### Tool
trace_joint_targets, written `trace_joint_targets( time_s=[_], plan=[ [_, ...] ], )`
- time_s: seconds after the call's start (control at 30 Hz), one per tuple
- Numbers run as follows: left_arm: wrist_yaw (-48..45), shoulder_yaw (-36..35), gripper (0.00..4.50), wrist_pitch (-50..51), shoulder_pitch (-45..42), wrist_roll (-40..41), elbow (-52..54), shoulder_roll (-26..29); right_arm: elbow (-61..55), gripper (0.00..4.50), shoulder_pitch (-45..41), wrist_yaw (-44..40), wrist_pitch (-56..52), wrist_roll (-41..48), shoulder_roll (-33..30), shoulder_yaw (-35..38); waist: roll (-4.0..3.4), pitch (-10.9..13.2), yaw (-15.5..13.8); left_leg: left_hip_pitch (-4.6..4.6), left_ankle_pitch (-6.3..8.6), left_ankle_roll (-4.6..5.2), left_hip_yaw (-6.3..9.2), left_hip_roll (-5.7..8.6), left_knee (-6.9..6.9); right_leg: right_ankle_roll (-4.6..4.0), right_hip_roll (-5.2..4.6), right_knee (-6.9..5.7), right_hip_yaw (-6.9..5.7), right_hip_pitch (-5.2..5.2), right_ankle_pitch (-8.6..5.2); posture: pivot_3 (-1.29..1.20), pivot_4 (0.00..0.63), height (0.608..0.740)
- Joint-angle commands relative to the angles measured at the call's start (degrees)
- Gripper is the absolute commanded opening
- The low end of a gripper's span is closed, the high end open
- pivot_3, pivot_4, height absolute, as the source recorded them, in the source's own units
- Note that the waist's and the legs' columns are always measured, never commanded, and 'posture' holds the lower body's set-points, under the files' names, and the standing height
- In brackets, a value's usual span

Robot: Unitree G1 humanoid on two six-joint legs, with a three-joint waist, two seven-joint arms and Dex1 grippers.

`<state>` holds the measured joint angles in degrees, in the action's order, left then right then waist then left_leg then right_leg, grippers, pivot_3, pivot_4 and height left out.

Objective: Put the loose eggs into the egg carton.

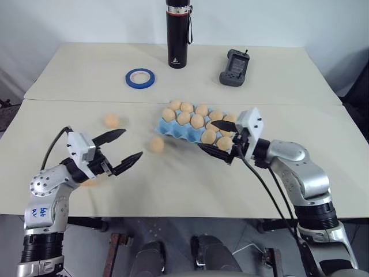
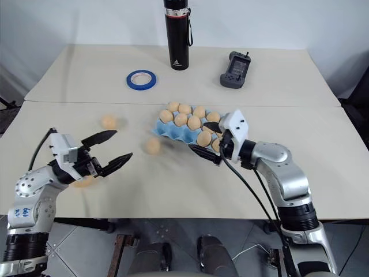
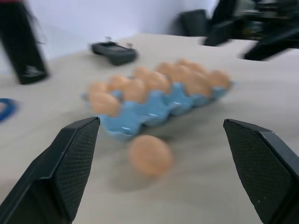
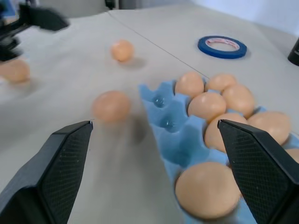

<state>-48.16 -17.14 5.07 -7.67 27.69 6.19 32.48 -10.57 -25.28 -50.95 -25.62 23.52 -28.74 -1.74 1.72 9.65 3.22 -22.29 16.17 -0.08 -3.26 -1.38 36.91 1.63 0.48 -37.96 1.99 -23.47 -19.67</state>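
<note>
Left eye view shows your left gripper (image 1: 119, 150) nearest you, fingers spread wide and holding nothing, with one smooth pale orange-tan loose egg (image 1: 89, 182) on the cream tabletop (image 1: 184, 190) just under it. Your right gripper (image 1: 218, 140) hangs fully spread and empty at the near right end of the light blue moulded egg carton (image 1: 165, 131), which is mostly filled. Two more loose eggs lie left of the carton: one (image 1: 157, 144) close by, one (image 1: 112, 120) further off. Beyond sit a blue tape ring (image 1: 140, 78), a black cylindrical flask (image 1: 179, 33) and a dark grey handheld device (image 1: 234, 67).
</note>
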Motion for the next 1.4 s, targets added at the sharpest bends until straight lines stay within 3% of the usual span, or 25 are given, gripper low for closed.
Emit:
trace_joint_targets(
  time_s=[0.03, 0.23, 0.37, 0.53, 0.7, 1.0, 1.4],
  plan=[
    [8.61, -3.96, 4.5, 1.57, 2.64, -1.16, 6.76, -1.11, 0.47, 4.48, 1.93, -8.87, 3.63, 4.36, -2.75, 2.17, 0.0, 0.0, 0.02, 0.02, 0.0, 0.0, 0.0, 0.0, 0.0, 0.0, 0.0, 0.0, 0.0, 0.01, 0.0, 0.0, 0.15, 0.74],
    [18.78, -8.24, 4.5, 4.17, 13.79, -0.68, 20.09, -5.95, 3.61, 4.48, 4.07, -20.44, 4.28, 9.24, -7.54, 3.36, -0.02, 0.03, 0.01, 0.08, 0.0, 0.0, -0.01, -0.01, 0.04, 0.0, 0.0, 0.01, 0.01, 0.1, 0.0, 0.0, 0.15, 0.74],
    [18.81, -10.93, 4.5, 5.25, 22.72, 1.14, 25.28, -6.81, 5.39, 4.48, 2.97, -22.38, 4.06, 9.42, -8.55, 3.39, -0.02, 0.04, -0.04, 0.15, 0.0, 0.0, 0.01, -0.02, 0.03, -0.01, 0.0, -0.01, 0.01, 0.14, 0.0, 0.0, 0.15, 0.74],
    [17.27, -12.64, 4.5, 5.27, 27.83, 2.01, 26.85, -5.92, 6.58, 4.48, 2.19, -23.38, 3.88, 9.41, -8.65, 3.5, -0.07, 0.09, -0.15, 0.18, -0.02, 0.01, 0.0, -0.02, 0.06, -0.06, 0.0, 0.0, 0.01, 0.18, 0.01, 0.0, 0.15, 0.74],
    [19.74, -8.74, 4.5, 8.6, 23.45, 1.71, 27.65, -5.39, 5.83, 4.48, 3.19, -23.24, 3.55, 9.87, -9.27, 4.44, -0.08, 0.1, -0.79, 0.15, -0.01, 0.01, 0.01, -0.02, 0.05, -0.06, -0.01, 0.09, 0.0, 0.2, 0.01, 0.0, 0.15, 0.74],
    [25.05, 5.71, 4.5, 17.68, 6.01, -2.12, 19.51, -7.73, 1.13, 4.48, 7.14, -20.24, 2.8, 11.61, -9.55, 6.34, -0.1, 0.12, -1.56, 0.12, -0.01, 0.01, 0.0, 0.0, 0.05, -0.03, -0.01, 0.07, -0.01, 0.19, 0.02, 0.0, 0.15, 0.74],
    [28.11, 15.49, 4.5, 13.15, -4.2, -11.4, 3.84, -15.81, 0.04, 4.48, 10.88, -17.95, 3.1, 13.16, -10.07, 10.02, -0.06, 0.15, -1.63, 0.12, -0.01, 0.01, -0.04, 0.02, 0.13, 0.04, 0.02, 0.03, 0.01, 0.19, 0.06, 0.0, 0.15, 0.74]
  ],
)
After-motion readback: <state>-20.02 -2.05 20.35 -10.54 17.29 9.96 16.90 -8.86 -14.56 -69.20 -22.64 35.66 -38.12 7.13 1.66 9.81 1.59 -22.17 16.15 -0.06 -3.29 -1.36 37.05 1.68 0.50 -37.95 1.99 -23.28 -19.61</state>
